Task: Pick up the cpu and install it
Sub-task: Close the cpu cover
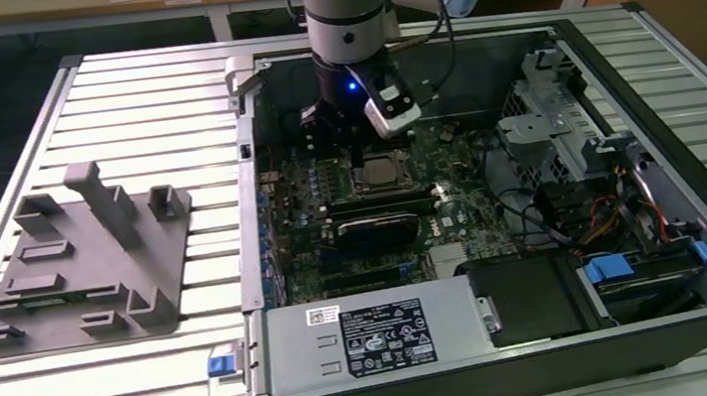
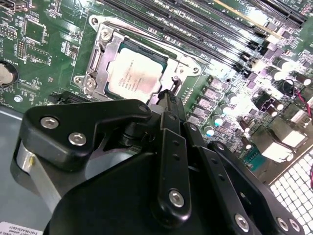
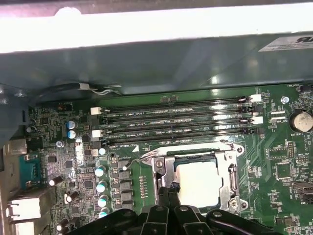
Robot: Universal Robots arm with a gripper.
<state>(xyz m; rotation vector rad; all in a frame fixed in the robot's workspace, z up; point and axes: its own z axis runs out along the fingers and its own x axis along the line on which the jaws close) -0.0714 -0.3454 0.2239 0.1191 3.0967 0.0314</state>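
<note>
Plainly, the cpu (image 2: 134,73) lies flat in the socket (image 2: 104,46) on the motherboard (image 2: 44,29), silver face up. Being square, it has no long axis, and its sides run parallel to the socket frame. The hand (image 2: 166,98), tips together on nothing, hangs just beside one cpu edge; whether it touches, I cannot tell.

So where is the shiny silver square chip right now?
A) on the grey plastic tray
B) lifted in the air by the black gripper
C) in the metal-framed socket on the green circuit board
C: in the second wrist view the shiny silver square chip lies flat inside the metal-framed socket on the green circuit board.
</note>
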